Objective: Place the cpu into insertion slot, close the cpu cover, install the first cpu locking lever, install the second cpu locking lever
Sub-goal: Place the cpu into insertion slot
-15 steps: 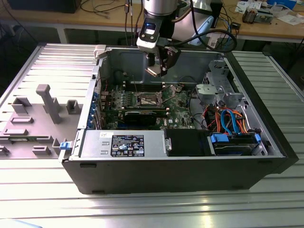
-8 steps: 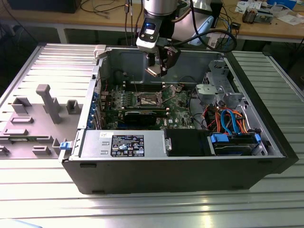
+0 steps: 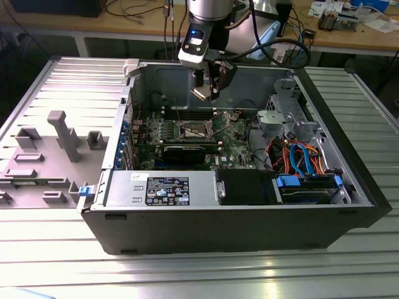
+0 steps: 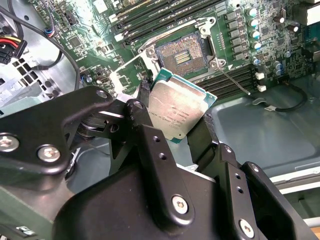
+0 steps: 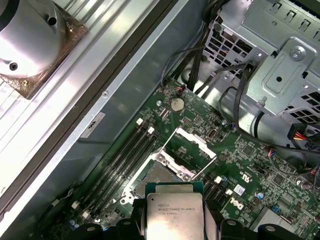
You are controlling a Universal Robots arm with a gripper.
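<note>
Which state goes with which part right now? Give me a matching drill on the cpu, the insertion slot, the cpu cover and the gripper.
Things:
1. cpu
2. insertion slot
3. cpu cover
4. gripper

States:
A. swung open
B. clamped on the cpu's edges
C. empty, pin field bare
D. held in the air above the board

Pairs: 1-D, 2-C, 3-A, 4-B
</note>
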